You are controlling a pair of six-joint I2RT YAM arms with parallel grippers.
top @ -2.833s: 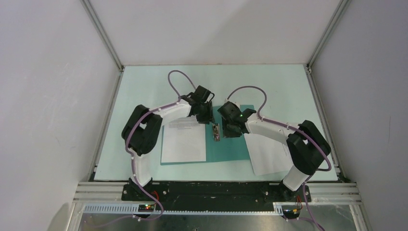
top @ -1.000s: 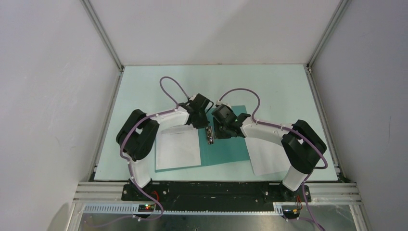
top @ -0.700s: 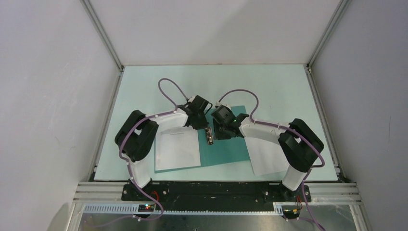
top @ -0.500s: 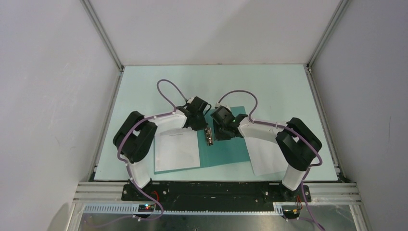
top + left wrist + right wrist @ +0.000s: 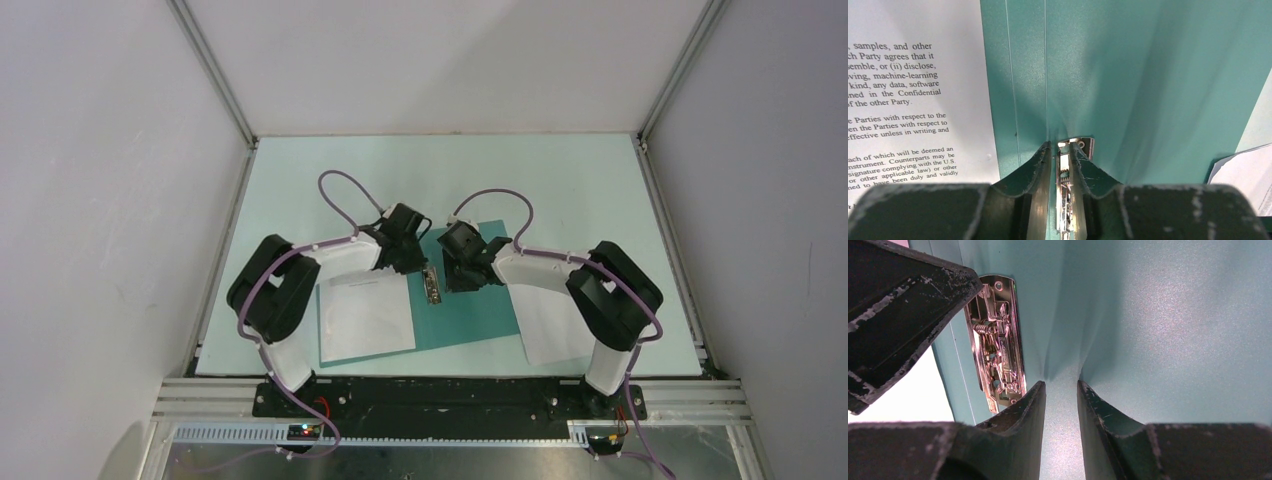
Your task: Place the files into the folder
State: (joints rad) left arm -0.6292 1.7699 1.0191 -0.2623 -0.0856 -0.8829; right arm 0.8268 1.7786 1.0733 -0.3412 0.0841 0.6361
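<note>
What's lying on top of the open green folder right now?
One white sheet lies on the folder's left half; the metal clip sits at the spine. The left hand covers the far end of the spine, so that part is hidden.

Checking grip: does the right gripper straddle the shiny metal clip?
No, the shiny metal clip lies beside the right gripper, outside its fingers.

2 arms, left arm [image 5: 345, 255] and right arm [image 5: 537, 268], each white link shells with bulky black joint housings, lilac cables [image 5: 340, 173] looped and tied along them, black fingers [image 5: 1018, 432] with paint scuffed grey at edges.
</note>
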